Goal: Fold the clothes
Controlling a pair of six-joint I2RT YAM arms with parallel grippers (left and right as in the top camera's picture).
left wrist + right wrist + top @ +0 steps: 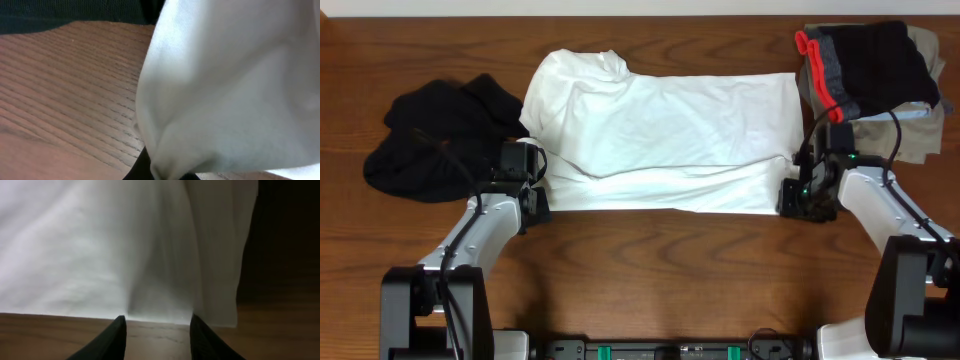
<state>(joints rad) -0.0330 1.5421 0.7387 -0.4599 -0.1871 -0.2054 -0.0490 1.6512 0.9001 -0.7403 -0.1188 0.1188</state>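
White shirt (660,130) lies flat; left pincer (536,200) grips its corner, right pincer (157,320) gapes at hem.

In the left wrist view the white shirt (235,90) hangs so close over the left gripper (533,192) that it is a soft blur and covers both fingers. Only a dark sliver (136,169) shows under the cloth at the lower edge, and whether the jaws are closed on the fabric cannot be told. Ahead of that gripper, a dark garment (70,11) is cut off by the top edge. The 2 fingers (107,340) of the right gripper (157,320) are cut by the lower edge, and the area to their right is too dark to read. Beyond the right gripper, the clothes pile (870,70) hides its own lower layers.
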